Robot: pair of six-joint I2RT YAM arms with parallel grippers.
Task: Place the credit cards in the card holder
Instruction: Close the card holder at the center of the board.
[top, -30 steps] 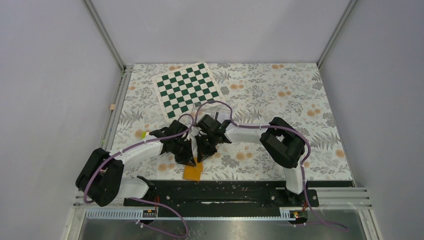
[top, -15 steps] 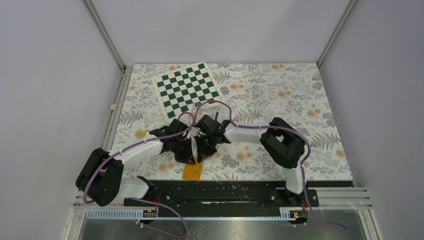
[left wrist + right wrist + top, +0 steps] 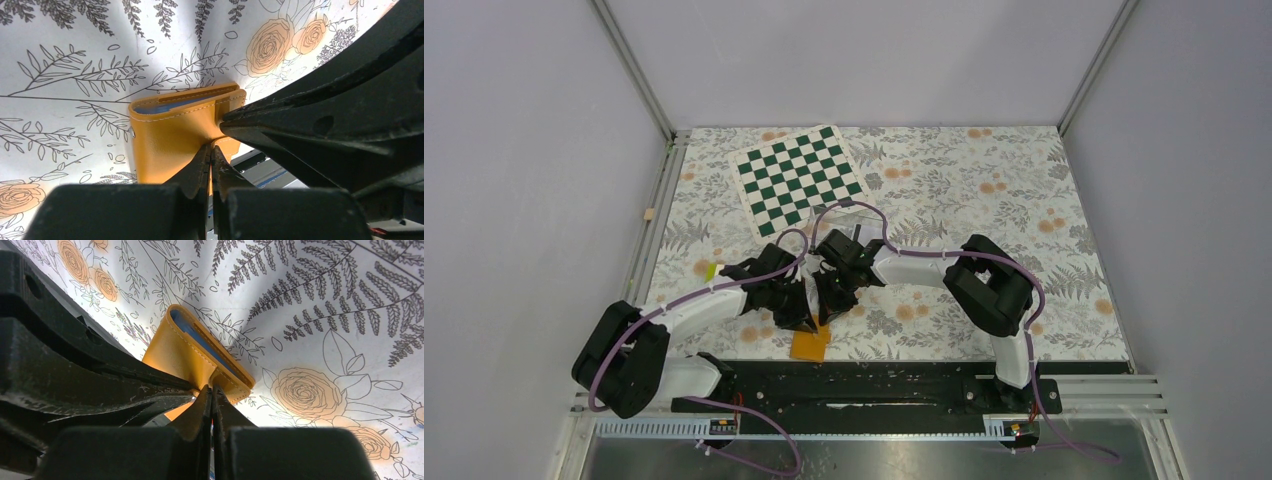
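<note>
The orange card holder (image 3: 808, 346) lies on the floral table near the front edge, one flap lifted. Its light blue inside shows along the open edge in the left wrist view (image 3: 170, 135) and the right wrist view (image 3: 175, 347). My left gripper (image 3: 808, 322) (image 3: 211, 150) is shut, pinching the orange flap. My right gripper (image 3: 825, 317) (image 3: 211, 389) is shut on the holder's stitched edge at nearly the same spot. The tips of the two grippers almost touch. The right fingers (image 3: 310, 120) fill the right of the left wrist view. No credit cards can be made out.
A green-and-white chessboard (image 3: 799, 178) lies at the back left. A clear plastic box (image 3: 856, 217) stands just behind the grippers. A small yellow piece (image 3: 710, 270) lies just behind the left arm. The black base rail (image 3: 874, 385) runs right in front of the holder.
The left arm's forearm and elbow have shifted slightly to the left and lower. Both grippers stay shut at the card holder, which has not moved.
</note>
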